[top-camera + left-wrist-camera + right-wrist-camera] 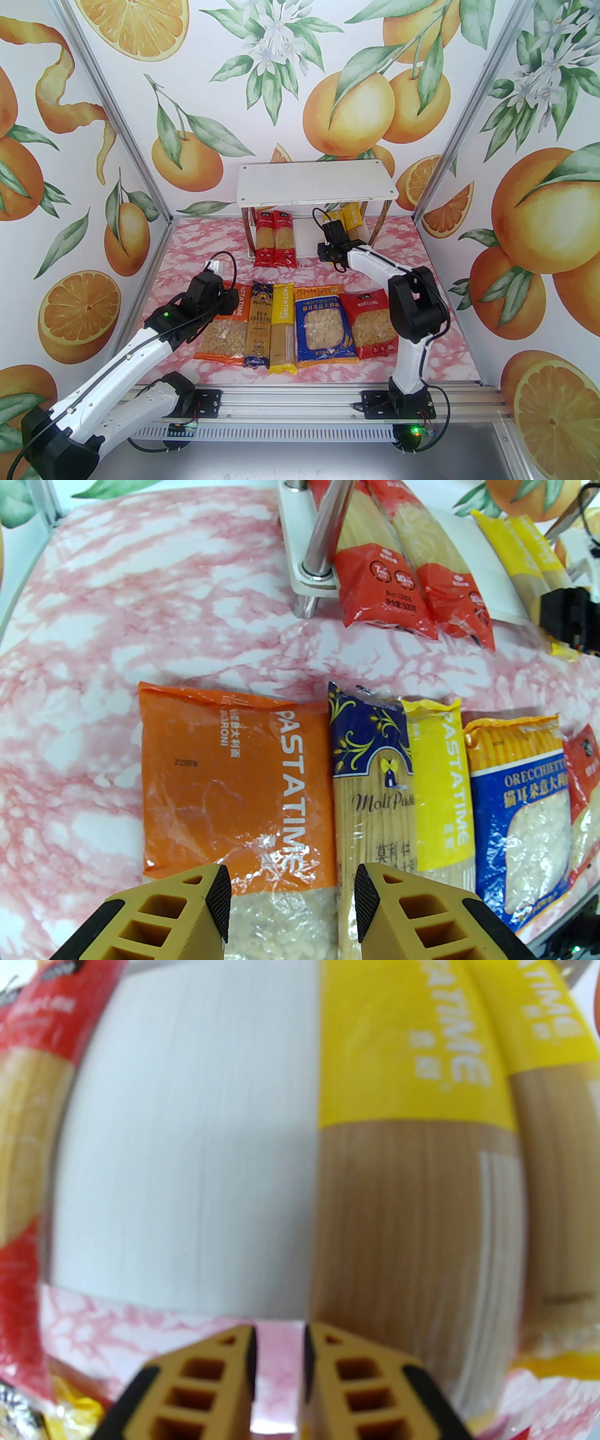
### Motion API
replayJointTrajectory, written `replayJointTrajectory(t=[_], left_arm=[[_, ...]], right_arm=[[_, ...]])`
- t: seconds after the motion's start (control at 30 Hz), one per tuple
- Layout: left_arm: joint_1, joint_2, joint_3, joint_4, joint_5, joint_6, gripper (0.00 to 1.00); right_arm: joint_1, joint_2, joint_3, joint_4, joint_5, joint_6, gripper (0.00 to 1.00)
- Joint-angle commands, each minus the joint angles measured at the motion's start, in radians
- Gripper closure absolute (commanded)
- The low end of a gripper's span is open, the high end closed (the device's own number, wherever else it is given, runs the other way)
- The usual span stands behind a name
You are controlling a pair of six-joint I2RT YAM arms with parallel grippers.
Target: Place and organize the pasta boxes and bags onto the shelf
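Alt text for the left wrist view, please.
Left gripper open above the near end of the orange bag, beside the dark blue pack. Right of them lie a yellow pack and blue bag; two red packs sit on the shelf beyond.

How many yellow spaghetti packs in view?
3. Two yellow packs lie side by side on the shelf's lower board, right end; one lies in the table row between the dark blue pack and the blue bag. The right arm may hide more.

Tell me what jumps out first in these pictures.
Loud orange-fruit wallpaper wraps the walls. Five pasta packs lie in a row on the pink marbled table, before the arms. Behind, the shelf holds red spaghetti packs and yellow packs on its lower board.
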Motion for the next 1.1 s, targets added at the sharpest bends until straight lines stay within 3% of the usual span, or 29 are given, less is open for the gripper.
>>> replayJointTrajectory(t=[0.0,0.2,0.77,1.07], left_arm=[[0.008,-0.017,0.042,-0.025,-0.016,0.014,0.51],[0.012,-0.009,0.046,-0.026,-0.016,0.018,0.51],[0.018,-0.027,0.047,-0.043,-0.026,0.023,0.5],[0.019,-0.024,0.043,-0.037,-0.019,0.02,0.5]], right_arm=[[0.003,0.044,0.058,-0.015,0.011,0.008,0.72],[0.001,0.121,0.167,-0.082,0.045,-0.013,0.62],[-0.068,0.244,0.335,-0.237,0.035,0.009,0.63],[-0.089,0.246,0.339,-0.249,0.019,0.006,0.62]])
